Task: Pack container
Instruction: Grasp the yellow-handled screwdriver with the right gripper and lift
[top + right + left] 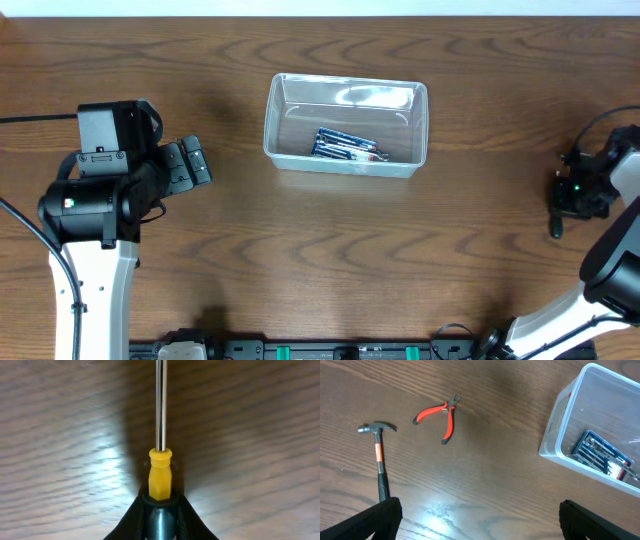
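My left arm (pixel 95 200) is a white tube topped with round black joints and a boxy black block, with black cables (pixel 35 117) trailing off. My right arm (pixel 615 260) matches, a green light (pixel 577 186) glowing on its wrist. My fingers (pixel 375 519) are matte black.

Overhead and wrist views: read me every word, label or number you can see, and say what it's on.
No text can be read anywhere.
blue pack in the container: print too small and blurred to read.
hammer handle, orange band: too small to read.
pliers and screwdriver: no lettering visible.
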Robot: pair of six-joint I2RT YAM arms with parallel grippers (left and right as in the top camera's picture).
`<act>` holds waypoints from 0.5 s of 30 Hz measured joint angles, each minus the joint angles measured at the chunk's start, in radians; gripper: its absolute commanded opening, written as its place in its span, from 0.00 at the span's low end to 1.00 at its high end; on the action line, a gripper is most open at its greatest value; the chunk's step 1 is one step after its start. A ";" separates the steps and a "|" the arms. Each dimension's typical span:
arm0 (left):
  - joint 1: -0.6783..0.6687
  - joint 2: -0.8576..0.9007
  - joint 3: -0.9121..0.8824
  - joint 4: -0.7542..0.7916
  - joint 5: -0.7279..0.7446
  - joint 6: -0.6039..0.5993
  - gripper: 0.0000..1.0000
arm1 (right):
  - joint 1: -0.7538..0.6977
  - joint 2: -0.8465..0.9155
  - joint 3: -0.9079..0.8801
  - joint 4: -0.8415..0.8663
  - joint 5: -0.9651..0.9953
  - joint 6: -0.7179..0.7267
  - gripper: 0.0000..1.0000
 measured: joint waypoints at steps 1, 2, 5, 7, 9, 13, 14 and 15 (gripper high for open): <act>0.000 0.000 0.000 0.000 0.000 0.000 0.98 | 0.010 0.003 0.007 -0.019 -0.011 0.010 0.01; 0.000 0.000 0.000 0.000 0.000 0.000 0.98 | 0.023 0.008 0.016 -0.041 -0.023 0.018 0.01; 0.000 0.000 0.000 0.000 0.000 0.000 0.99 | 0.070 0.029 0.094 -0.142 -0.064 0.035 0.01; 0.000 0.000 0.000 -0.001 0.000 0.000 0.98 | 0.111 0.035 0.188 -0.199 -0.085 0.046 0.01; 0.000 0.000 0.000 0.000 0.000 0.000 0.98 | 0.164 0.036 0.324 -0.262 -0.099 0.053 0.01; 0.000 0.000 0.000 -0.001 0.000 0.000 0.98 | 0.288 0.036 0.621 -0.343 -0.125 0.049 0.01; 0.000 0.000 0.000 -0.001 0.000 0.000 0.98 | 0.327 0.036 0.695 -0.354 -0.130 0.039 0.01; 0.000 0.000 0.000 0.000 0.000 0.000 0.98 | 0.385 0.036 0.793 -0.365 -0.136 0.014 0.01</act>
